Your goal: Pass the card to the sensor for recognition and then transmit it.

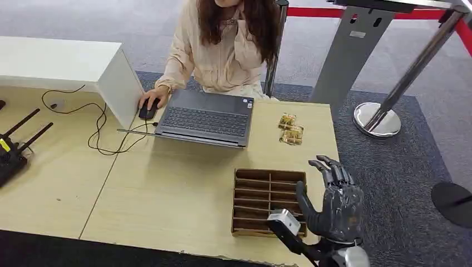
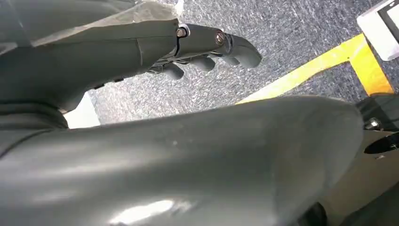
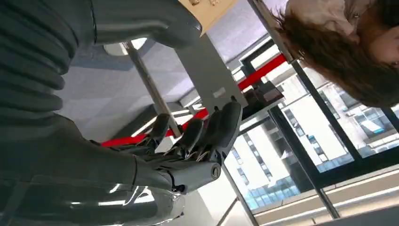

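My right hand (image 1: pixel 334 203) is raised at the table's near right corner, just right of a brown divided tray (image 1: pixel 269 203); its fingers (image 3: pixel 197 136) are apart and hold nothing. Two small golden packets (image 1: pixel 290 128) lie on the table beyond the tray, next to the laptop. I cannot tell which thing is the card. A black device with antennas (image 1: pixel 14 147) sits at the table's far left. My left hand (image 2: pixel 202 47) hangs over grey carpet, fingers loosely bent with nothing in them.
A person in a beige shirt sits across the table with a hand on a black mouse (image 1: pixel 148 109) beside an open laptop (image 1: pixel 206 118). A white box (image 1: pixel 72 69) and black cables (image 1: pixel 100 130) lie at left. Metal barrier posts (image 1: pixel 378 117) stand at right.
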`<state>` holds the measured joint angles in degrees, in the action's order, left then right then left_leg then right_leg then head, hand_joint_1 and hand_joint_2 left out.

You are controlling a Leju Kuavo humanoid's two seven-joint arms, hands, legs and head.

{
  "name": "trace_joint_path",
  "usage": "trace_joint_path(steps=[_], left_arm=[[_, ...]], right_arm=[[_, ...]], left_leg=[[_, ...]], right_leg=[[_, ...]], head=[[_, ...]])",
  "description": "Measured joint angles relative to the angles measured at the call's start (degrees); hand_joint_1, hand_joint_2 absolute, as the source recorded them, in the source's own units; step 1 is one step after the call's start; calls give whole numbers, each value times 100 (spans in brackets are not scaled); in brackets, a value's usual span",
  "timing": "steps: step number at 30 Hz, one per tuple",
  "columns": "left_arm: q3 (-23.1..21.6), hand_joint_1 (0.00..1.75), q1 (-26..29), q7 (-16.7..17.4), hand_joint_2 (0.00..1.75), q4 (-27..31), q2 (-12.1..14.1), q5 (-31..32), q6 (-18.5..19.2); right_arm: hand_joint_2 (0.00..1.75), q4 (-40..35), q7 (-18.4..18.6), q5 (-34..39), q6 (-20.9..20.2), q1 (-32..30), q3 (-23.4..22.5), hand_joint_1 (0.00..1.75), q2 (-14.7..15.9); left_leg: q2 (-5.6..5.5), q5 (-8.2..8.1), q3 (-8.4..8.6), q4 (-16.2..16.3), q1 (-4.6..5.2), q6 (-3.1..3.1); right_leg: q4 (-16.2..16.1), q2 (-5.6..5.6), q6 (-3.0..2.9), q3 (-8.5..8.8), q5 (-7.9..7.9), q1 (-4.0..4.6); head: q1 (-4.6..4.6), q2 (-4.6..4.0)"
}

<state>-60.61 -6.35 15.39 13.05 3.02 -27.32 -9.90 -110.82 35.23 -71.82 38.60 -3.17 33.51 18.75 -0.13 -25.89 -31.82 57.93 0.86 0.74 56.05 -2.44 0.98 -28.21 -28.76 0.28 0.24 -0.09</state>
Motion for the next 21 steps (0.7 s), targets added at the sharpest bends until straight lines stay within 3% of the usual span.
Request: trace_joint_path(steps=[5,9,12,16,21], left_arm=[[33,0,2,4,0,0,0,-48,-15],[48,0,2,4,0,0,0,-74,-28],[70,0,6,-4,0,0,0,-138,-46],[125,0,10,-44,0,0,0,-195,-48],[175,0,13,-63,0,0,0,-251,-66]], right_arm=[[175,37,-48,429,83,-47,24,70,42],[175,35,-205,716,85,-60,42,54,61],[175,-17,-813,1848,96,-148,18,45,70],[175,-216,-1237,3282,101,-195,15,44,223],[175,-459,-1386,3799,101,-266,24,44,468]], left_leg=[[0,0,0,0,0,0],[0,0,1,0,0,0],[0,0,0,0,0,0],[1,0,0,0,0,0],[1,0,1,1,1,0]], right_leg=[[0,0,0,0,0,0],[0,0,0,0,0,0],[0,0,0,0,0,0],[0,0,0,0,0,-1],[0,0,0,0,0,-1]], head=[[0,0],[0,0],[0,0],[2,0],[0,0]])
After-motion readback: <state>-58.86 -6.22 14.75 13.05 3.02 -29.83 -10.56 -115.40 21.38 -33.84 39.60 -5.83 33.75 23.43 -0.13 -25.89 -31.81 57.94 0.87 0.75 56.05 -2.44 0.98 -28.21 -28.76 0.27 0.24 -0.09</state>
